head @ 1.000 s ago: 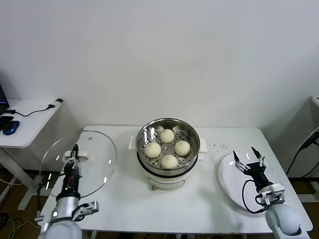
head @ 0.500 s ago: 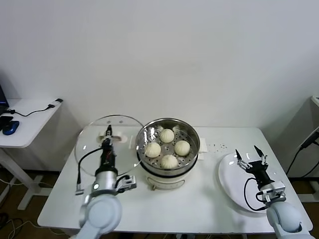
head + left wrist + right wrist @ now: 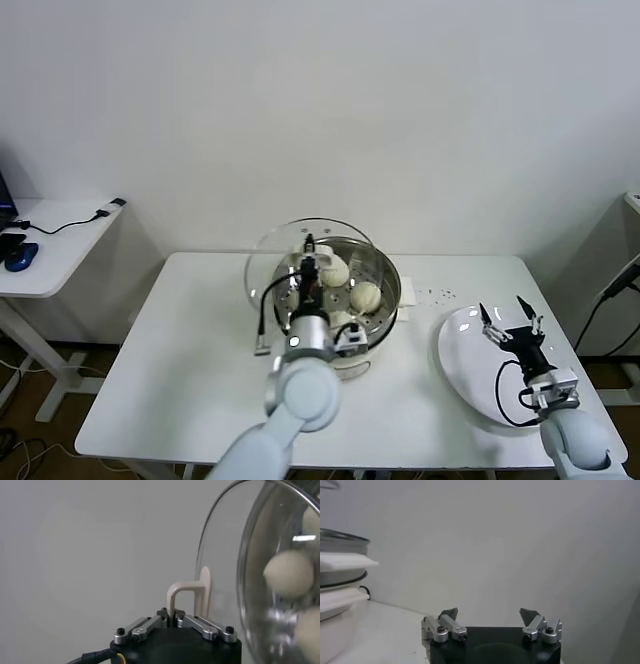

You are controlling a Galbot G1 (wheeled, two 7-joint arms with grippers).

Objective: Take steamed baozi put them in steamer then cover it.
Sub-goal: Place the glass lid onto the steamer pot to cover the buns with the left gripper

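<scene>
Glass cover (image 3: 310,250): held tilted on edge by its white handle (image 3: 192,596), above and just behind the steamer (image 3: 338,300), not yet seated on the rim.
Left pincer (image 3: 174,618): clamped tight on the handle, over the steamer's near-left part.
Baozi (image 3: 366,296): all already inside the steel basket; some hidden behind the left arm in the head view.
Right pincer (image 3: 512,328): spread wide and empty, idling over the white plate (image 3: 460,370), well apart from the steamer.
Risk, tilt: if lowered at this angle, one metal edge would likely strike the rim first and the cover could skid off onto the tabletop (image 3: 180,380).
Risk, grip: the handle is narrow; a twist during levelling could let the heavy glass swing or slip.
Risk, baozi: a low edge could press into a bun and dent it.
Risk, centring: set down off-centre, the cover would probably rest crooked and leave a gap.
</scene>
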